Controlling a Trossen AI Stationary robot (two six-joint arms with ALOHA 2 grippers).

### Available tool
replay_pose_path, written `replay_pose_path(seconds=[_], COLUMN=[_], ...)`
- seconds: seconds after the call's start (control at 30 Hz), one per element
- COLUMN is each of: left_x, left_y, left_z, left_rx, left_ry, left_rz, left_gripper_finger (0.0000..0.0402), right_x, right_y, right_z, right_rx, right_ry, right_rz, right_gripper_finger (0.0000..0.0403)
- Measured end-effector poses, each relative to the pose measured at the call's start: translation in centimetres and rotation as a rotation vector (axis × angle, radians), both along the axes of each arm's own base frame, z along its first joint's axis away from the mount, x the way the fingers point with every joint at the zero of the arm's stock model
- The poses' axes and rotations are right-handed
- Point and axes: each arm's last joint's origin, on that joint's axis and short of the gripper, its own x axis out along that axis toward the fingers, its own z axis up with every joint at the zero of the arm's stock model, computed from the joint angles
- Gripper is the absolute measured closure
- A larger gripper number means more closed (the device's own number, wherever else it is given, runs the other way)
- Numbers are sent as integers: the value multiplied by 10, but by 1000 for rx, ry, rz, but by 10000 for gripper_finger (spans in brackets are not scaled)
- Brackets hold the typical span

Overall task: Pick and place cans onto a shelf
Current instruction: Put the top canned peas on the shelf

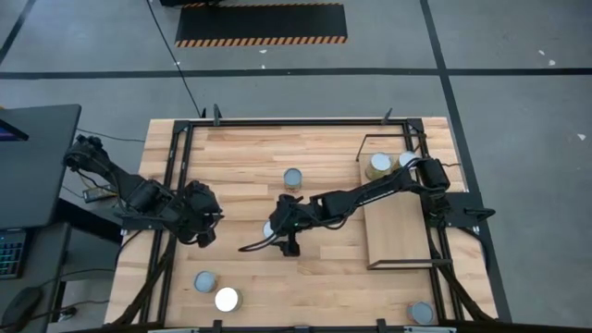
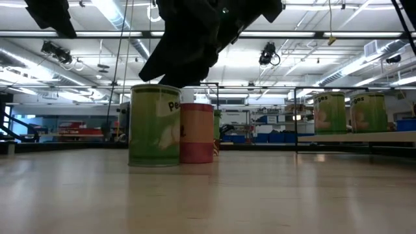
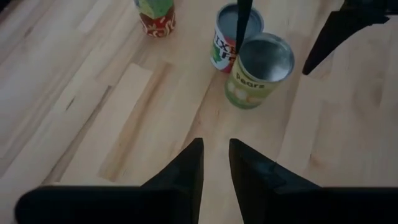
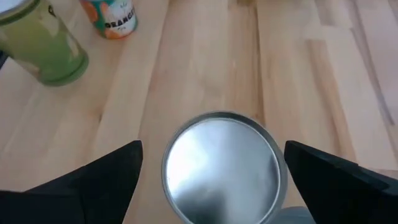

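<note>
A green-labelled "pears" can [image 4: 221, 165] with a shiny silver top stands upright on the tabletop near its middle; it also shows in the low view [image 2: 155, 125] and the left wrist view [image 3: 261, 71]. My right gripper [image 1: 282, 231] is open, with one finger on either side of the can's top, apart from it. A red-and-white can [image 3: 225, 45] stands right behind it. My left gripper [image 1: 208, 231] waits at the left, slightly open and empty. The shelf [image 1: 402, 231] lies at the right, with two cans [image 1: 379, 165] [image 1: 407, 159] standing at its far end.
One can [image 1: 293, 178] stands farther back at the middle. A green can [image 1: 205, 280] and an orange one [image 1: 227, 299] stand near the front left, and one [image 1: 421, 313] at the front right. Black frame rails [image 1: 176, 166] run along the table's sides.
</note>
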Motion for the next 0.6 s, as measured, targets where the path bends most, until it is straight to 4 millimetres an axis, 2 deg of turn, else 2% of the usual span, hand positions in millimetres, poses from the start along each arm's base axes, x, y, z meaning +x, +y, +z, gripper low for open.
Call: replay_pose_path(seconds=[0.3,0.6], left_x=[0,0], left_y=[1,2], left_z=[0,1], left_rx=[40,79], left_ry=[-14,-16], left_rz=[5,-10], left_gripper_finger=[319,319], right_x=[1,7], right_y=[-3,1], right_z=[0,-24], right_rx=[0,47], right_ry=[-9,23], right_rz=[-38,-26], right_gripper_finger=[3,3])
